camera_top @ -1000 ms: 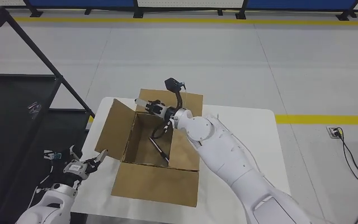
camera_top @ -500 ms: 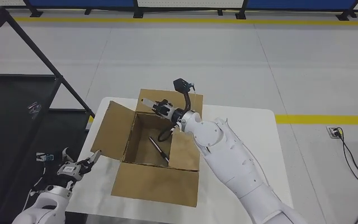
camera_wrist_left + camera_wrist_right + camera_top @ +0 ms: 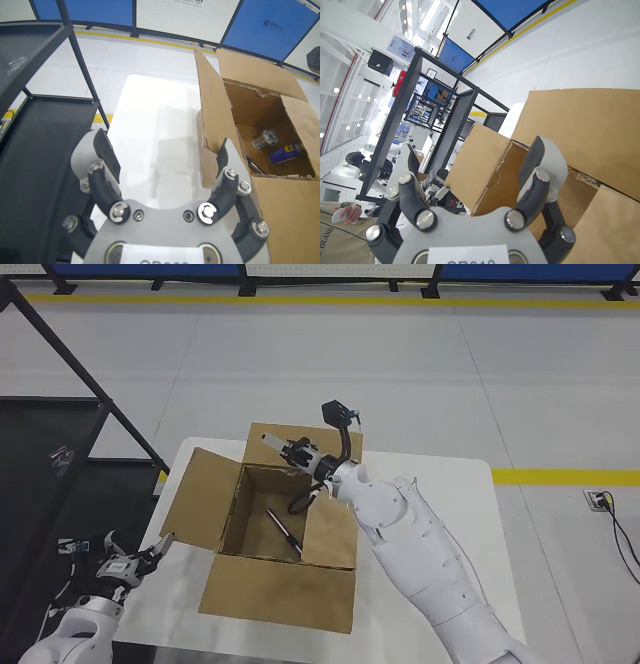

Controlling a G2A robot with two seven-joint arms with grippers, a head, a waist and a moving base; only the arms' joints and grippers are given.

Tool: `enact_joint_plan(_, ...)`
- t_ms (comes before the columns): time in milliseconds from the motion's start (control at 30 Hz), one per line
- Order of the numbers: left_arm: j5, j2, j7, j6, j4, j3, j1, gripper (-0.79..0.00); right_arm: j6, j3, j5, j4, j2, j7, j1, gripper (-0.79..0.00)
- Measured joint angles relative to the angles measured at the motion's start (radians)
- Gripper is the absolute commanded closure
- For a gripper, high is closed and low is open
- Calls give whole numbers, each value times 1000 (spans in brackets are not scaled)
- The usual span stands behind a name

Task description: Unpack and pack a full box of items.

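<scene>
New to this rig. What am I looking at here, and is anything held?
It is a two-armed robot at a white table. One picture looks down from above its arms; the other two come from a camera on each wrist, showing that arm's own claw. An open cardboard box stands on the table. Inside lie a blue spray can, a small metal part and a dark pen-like tool. The left claw is open beside the box; the right claw is open over its far flap. Neither holds anything.
</scene>
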Motion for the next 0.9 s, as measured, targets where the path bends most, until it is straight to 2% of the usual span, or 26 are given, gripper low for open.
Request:
enact_joint_plan(233,35,0,-27,8,58,27,-25,-785,-53,45,3,-45,11,-42,-41,-785)
enact_joint_plan(467,114,2,-84,2,137,85,-83,-785,-135,89,18,-89,25,-46,-92,-785)
enact_joint_plan(767,176,3,-105,-18,185,141,-130,-785,-150,106,26,-101,31,-38,-110,-785)
enact_joint_plan(900,164,1,-85,3,192,138,-140,-785,-155,108,28,-98,33,-37,-110,-785)
